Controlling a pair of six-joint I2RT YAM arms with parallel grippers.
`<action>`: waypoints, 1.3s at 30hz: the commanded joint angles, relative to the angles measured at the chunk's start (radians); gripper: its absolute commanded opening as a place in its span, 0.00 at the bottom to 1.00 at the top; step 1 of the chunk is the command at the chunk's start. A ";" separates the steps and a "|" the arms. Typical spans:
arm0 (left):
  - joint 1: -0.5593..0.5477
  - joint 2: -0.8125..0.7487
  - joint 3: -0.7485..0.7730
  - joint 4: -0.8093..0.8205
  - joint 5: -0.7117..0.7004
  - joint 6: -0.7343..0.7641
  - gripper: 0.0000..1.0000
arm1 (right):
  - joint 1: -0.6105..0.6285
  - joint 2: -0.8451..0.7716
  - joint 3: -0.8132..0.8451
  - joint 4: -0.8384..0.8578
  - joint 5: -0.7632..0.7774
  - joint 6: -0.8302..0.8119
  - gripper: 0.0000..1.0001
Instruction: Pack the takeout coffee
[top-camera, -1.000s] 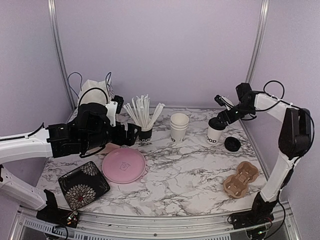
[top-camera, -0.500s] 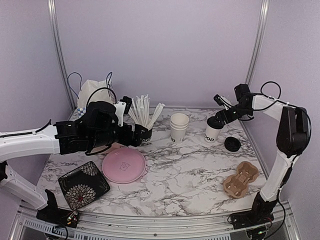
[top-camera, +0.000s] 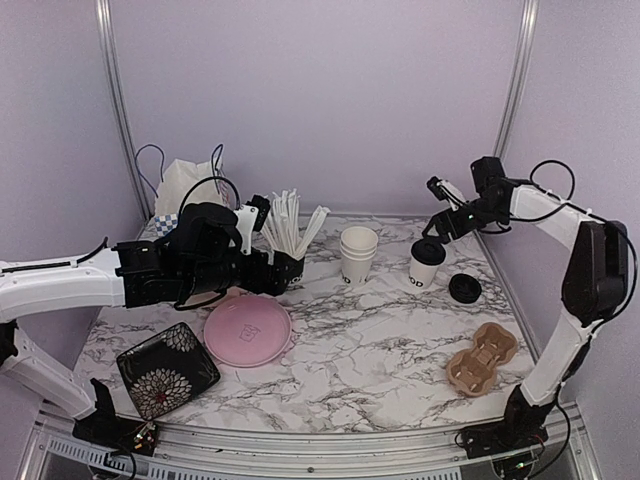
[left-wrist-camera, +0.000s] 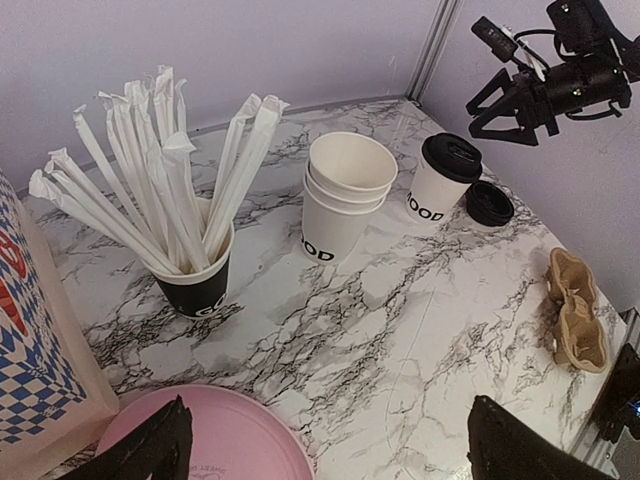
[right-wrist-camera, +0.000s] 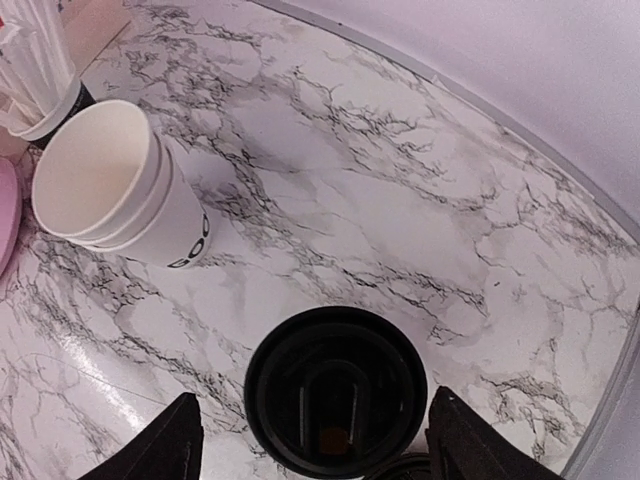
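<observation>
One takeout coffee cup (top-camera: 426, 264) with a black lid (right-wrist-camera: 335, 390) stands at the back right of the marble table; it reads "GOOD" in the left wrist view (left-wrist-camera: 443, 180). My right gripper (top-camera: 441, 217) hovers just above it, open, and its fingers (right-wrist-camera: 170, 445) stand clear on either side of the lid. A stack of lidless white cups (top-camera: 358, 255) stands to the left. A loose black lid (top-camera: 463, 288) lies to the right. My left gripper (top-camera: 262, 270) is open and empty above the pink plate's edge.
A brown cardboard cup carrier (top-camera: 482, 357) lies at the front right. A black cup of wrapped sticks (top-camera: 290, 265) stands beside my left gripper. The pink plate (top-camera: 247, 330) and a patterned black dish (top-camera: 167, 370) sit at the front left. A paper bag (top-camera: 185, 180) stands at the back left.
My right gripper has opened wider and risen off the lidded cup, which stays on the table. My left arm has reached to the right, toward the black cup of sticks.
</observation>
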 joint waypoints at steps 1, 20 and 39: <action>0.006 -0.006 0.021 -0.028 0.013 0.031 0.94 | 0.100 -0.072 0.009 0.013 -0.030 -0.106 0.71; 0.006 -0.051 -0.016 -0.037 0.051 0.000 0.91 | 0.383 0.242 0.390 -0.194 -0.067 -0.270 0.40; 0.006 -0.070 -0.038 -0.037 0.050 -0.010 0.91 | 0.410 0.374 0.513 -0.255 -0.008 -0.202 0.27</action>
